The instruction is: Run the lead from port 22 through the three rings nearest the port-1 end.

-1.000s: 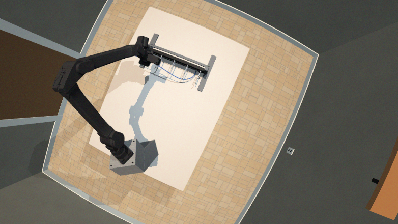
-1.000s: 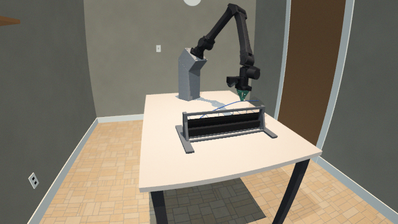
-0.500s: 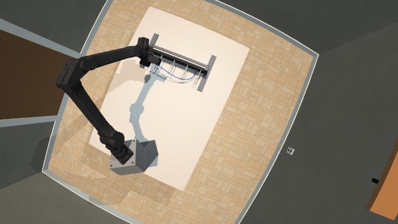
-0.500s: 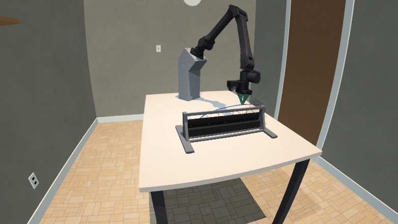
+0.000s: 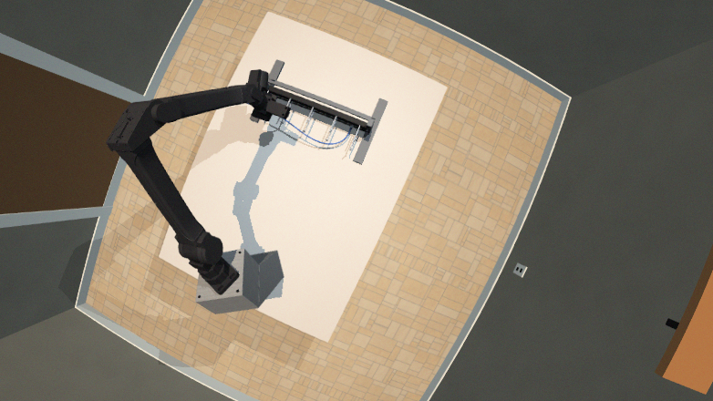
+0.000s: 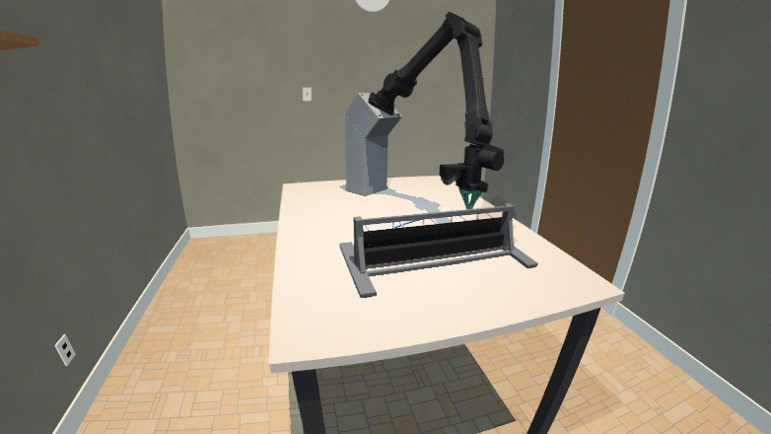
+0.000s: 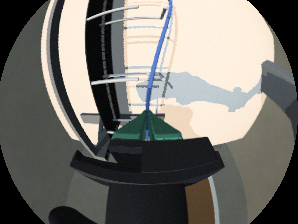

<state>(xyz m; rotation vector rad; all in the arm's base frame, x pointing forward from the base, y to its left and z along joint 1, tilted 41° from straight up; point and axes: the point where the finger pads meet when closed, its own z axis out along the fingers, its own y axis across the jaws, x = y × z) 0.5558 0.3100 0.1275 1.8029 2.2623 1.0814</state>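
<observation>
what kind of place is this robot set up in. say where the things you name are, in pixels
It looks like a small, plain room, perhaps an office or workroom: a wood-tiled floor (image 5: 469,199) (image 6: 177,324), a wall socket (image 5: 520,270) (image 6: 65,349), and a pale table (image 5: 318,224) (image 6: 431,313) carrying the arm and rack (image 5: 365,144) (image 6: 358,275).

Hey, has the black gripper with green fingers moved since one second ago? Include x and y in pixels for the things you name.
Yes: in the exterior view, the black gripper with green fingers (image 5: 261,114) (image 6: 469,206) is lower, closer to the grey rack's top bar (image 5: 318,100) (image 6: 431,216) (image 7: 49,52).
</observation>
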